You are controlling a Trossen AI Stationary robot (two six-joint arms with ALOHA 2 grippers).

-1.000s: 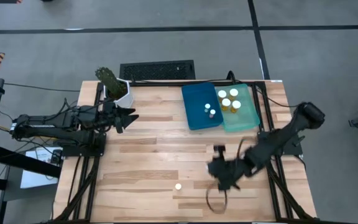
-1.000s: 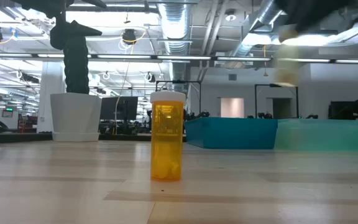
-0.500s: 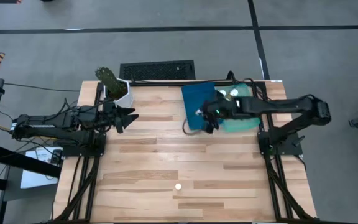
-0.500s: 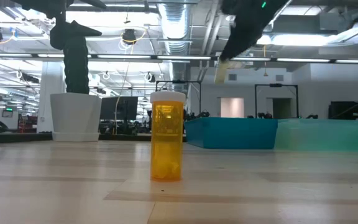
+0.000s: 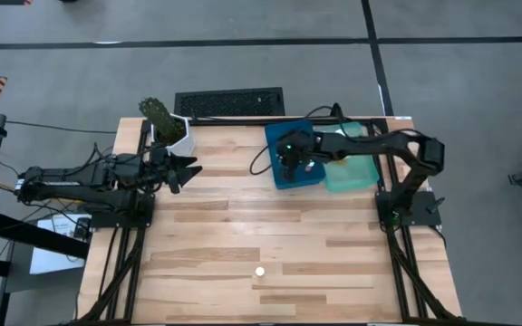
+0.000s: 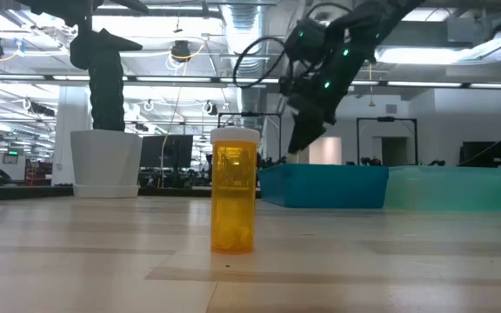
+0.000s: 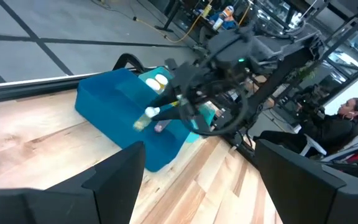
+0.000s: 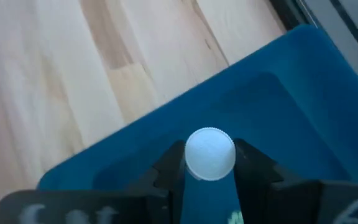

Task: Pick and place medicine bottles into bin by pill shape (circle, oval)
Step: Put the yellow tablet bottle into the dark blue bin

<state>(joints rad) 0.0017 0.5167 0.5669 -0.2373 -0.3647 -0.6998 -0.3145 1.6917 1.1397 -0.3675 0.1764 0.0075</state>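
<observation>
My right gripper (image 5: 290, 163) is over the blue bin (image 5: 284, 140) at the table's far side, shut on a small bottle with a white cap (image 8: 209, 154). It also shows in the low view (image 6: 301, 139) and in the left wrist view (image 7: 166, 111). A wider amber bottle with a white cap (image 6: 234, 189) stands upright on the table near its front edge (image 5: 260, 271). The teal bin (image 5: 359, 170) stands right of the blue one, partly hidden under the right arm. My left gripper (image 5: 191, 169) is open and empty at the table's left side. My right gripper pinches the small bottle between its two fingers (image 8: 169, 163), which stand on either side of it at the white cap (image 8: 209, 154). The fingers slant downward. The bottle (image 7: 143, 119) is tilted, lifted clear above the blue bin.
A white pot with a green plant (image 5: 166, 127) stands at the table's far left corner. A black grille (image 5: 229, 101) lies beyond the far edge. A person (image 7: 344, 121) sits in the room behind. Bare wood spans the table's middle and near side.
My right gripper has gone from the table's near right part up and to the far side, over the blue bin's right part, then further left over it, carrying the small bottle. The amber bottle near the front edge has stayed put.
</observation>
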